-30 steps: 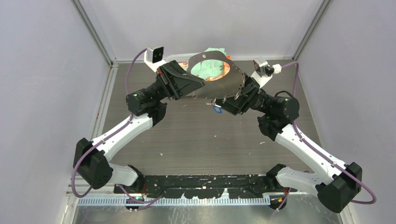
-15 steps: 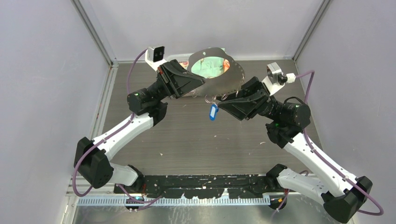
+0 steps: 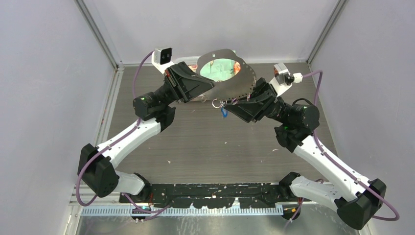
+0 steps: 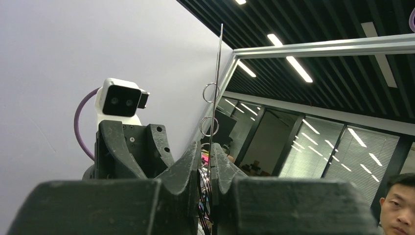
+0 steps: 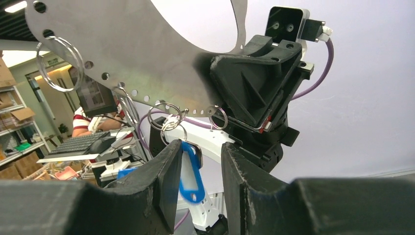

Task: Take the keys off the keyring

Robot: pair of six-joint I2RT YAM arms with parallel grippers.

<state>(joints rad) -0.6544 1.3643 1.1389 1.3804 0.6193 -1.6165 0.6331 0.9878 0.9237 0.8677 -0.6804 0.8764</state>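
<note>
On my right wrist camera the keyring fills the top left, a flat grey plate with small holes along its rim; its right edge is pinched in the left gripper, with a wrist camera on top; silver split rings hang from the rim holes. Linked rings drop from the rim to the keys; their blue tag hangs between the parted fingers of my right gripper, just beside the finger on the view's left; behind, a person in a striped shirt sits at a keyboard.

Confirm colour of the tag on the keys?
The tag is bright blue; the right wrist view shows it best.
</note>
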